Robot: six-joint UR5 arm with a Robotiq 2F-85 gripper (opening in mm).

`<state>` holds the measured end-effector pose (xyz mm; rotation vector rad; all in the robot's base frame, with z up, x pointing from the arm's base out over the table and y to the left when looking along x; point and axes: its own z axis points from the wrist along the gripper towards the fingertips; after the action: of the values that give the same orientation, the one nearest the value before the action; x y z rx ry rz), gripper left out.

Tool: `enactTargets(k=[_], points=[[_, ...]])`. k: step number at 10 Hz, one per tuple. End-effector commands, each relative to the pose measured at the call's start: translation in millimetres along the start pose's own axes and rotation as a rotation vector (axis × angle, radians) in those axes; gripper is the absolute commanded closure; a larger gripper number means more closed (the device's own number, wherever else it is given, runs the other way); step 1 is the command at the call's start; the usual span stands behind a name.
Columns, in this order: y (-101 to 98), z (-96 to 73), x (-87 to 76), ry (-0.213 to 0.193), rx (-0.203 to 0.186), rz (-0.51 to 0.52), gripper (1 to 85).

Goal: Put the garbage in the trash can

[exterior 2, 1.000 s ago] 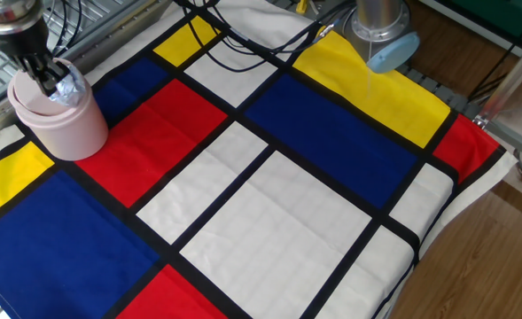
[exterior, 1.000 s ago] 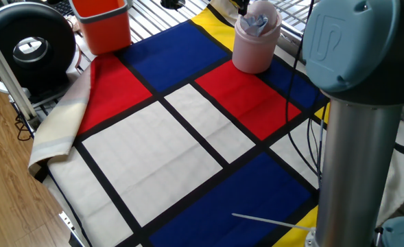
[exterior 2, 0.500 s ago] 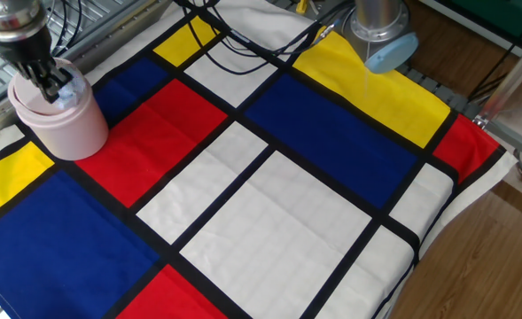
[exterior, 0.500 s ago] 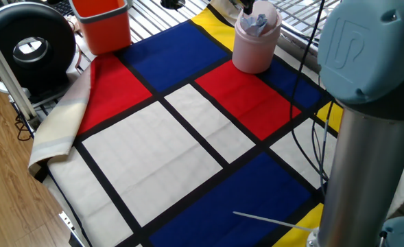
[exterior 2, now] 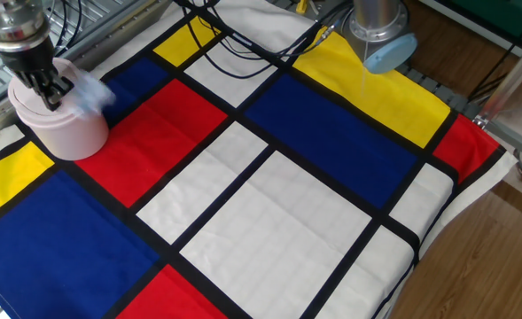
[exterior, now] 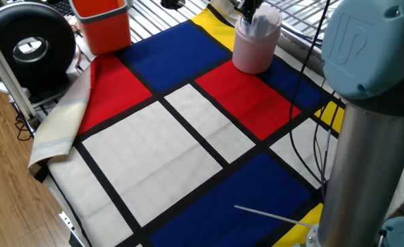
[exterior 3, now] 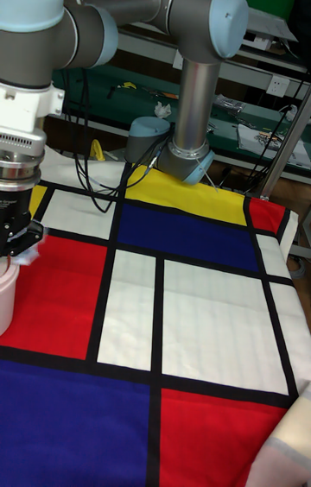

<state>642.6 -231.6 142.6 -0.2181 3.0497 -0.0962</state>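
The pale pink trash can (exterior: 254, 48) (exterior 2: 64, 128) stands at a far corner of the checked cloth; in the tall fixed view only its edge (exterior 3: 5, 293) shows at the left border. My gripper (exterior 2: 50, 90) (exterior: 248, 9) (exterior 3: 19, 245) hangs over its top with the fingers closed. The garbage (exterior 2: 90, 92), a white-grey paper wad, is a blurred patch at the can's rim, just beside the fingers and outside them. It also shows at the can's mouth (exterior: 261, 22) and next to a fingertip (exterior 3: 28, 257).
An orange square bin (exterior: 102, 24) stands beyond the cloth's far left corner, next to a black round device (exterior: 27, 44). Black cables (exterior 2: 243, 44) lie across the cloth near the arm's base (exterior 2: 380, 35). The arm's column (exterior: 366, 151) blocks the right side.
The paper wad was beside the fingers at the can's mouth; now it lies blurred to the side of them at the rim. The gripper has shifted slightly and lowered.
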Motion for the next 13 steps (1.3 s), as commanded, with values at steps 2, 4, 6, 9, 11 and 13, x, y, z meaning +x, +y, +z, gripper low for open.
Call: enactTargets(k=[2,4,6,9,11,13], points=[[-1.8,-1.4,-3.0,0.000,-0.010,-0.004,84.7],[-6.2,-5.6,-5.2,0.011,0.004,-0.010,84.7],[-0.7,-18.4,-7.5,0.036,0.017,0.001,84.7],[0.3,-32.3,-9.8,0.050,0.020,0.003,84.7],[2.4,-33.5,-11.9,0.055,0.019,0.009,84.7],[19.9,-38.5,-18.9,0.053,0.020,0.033,84.7]])
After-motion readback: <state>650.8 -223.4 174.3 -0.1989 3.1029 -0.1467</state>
